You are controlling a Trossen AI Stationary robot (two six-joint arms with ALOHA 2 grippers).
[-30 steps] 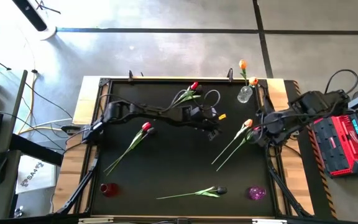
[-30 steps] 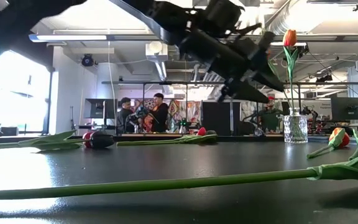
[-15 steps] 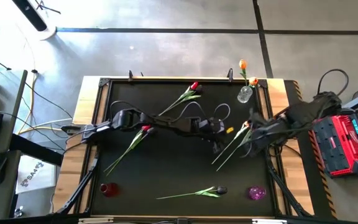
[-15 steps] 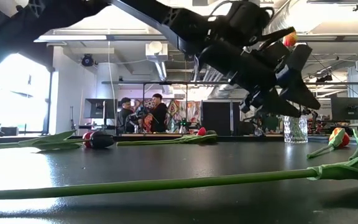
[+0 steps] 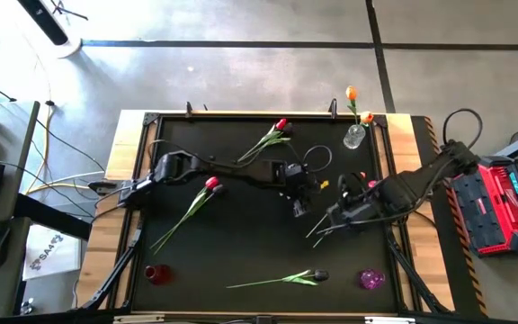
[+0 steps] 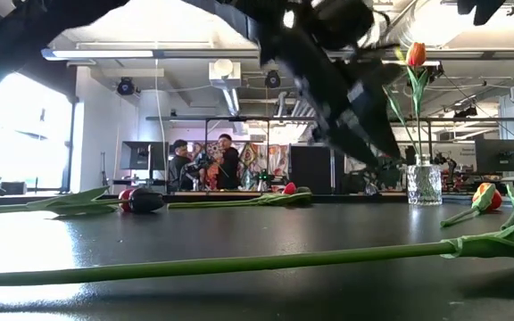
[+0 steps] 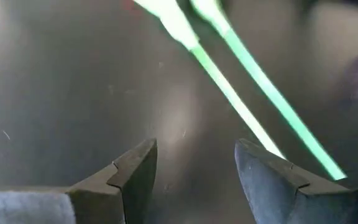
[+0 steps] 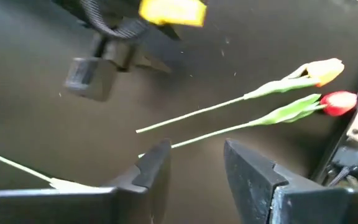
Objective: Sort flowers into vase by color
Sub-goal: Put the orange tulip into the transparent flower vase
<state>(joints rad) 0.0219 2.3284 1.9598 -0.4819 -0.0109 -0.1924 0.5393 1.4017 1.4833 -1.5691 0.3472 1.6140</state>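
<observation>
Grippers: left gripper (image 5: 299,209) drawn back, right gripper (image 5: 326,223) newly advanced over the tulip pair (image 5: 342,203) right of centre; both open, empty. Pickup likely imminent; vase (image 5: 354,136) far-right.

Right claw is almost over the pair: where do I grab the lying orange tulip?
Grip the orange tulip by its bare stem, below the leaves, down from above with the right claw, fingers across it. It lies flat, the red tulip close alongside; the left claw hovers nearby.

Two flowers (image 5: 351,94) in a vase (image 5: 354,137) at the table's (image 5: 241,243) far right corner, others lying scattered on it
</observation>
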